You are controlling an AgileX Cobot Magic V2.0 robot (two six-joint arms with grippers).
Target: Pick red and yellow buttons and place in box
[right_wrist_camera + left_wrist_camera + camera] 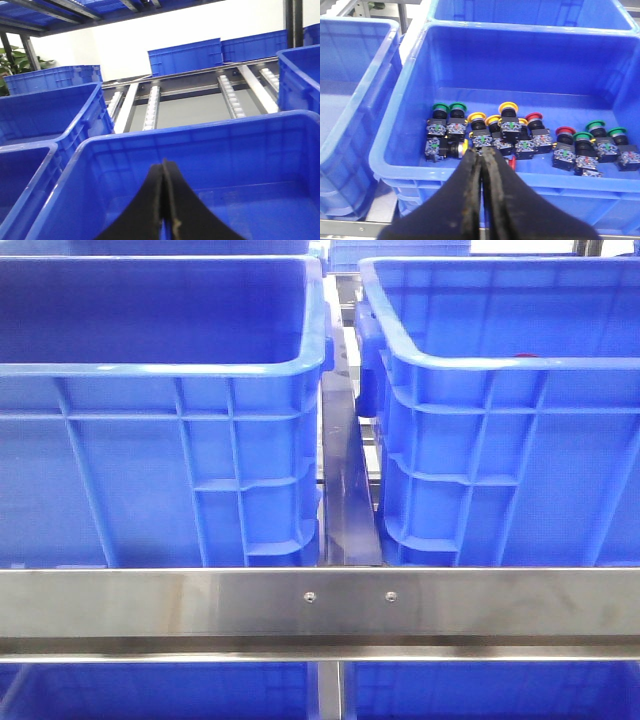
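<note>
In the left wrist view a blue crate (400, 150) holds several push buttons with red caps (534, 117), yellow caps (476, 117) and green caps (440, 107). One red button (512, 162) lies next to my fingers. My left gripper (482, 151) is shut and empty, above the near wall of this crate. My right gripper (164, 162) is shut and empty, above an empty blue box (200, 145). In the front view neither gripper shows, and only a red sliver (527, 356) shows over the right crate's rim (500, 365).
Another empty blue crate (350, 100) stands beside the button crate. The front view shows two tall crates (160, 370) behind a steel rail (320, 600), with a narrow gap between them. Roller tracks (150, 107) and more crates (185, 55) lie beyond.
</note>
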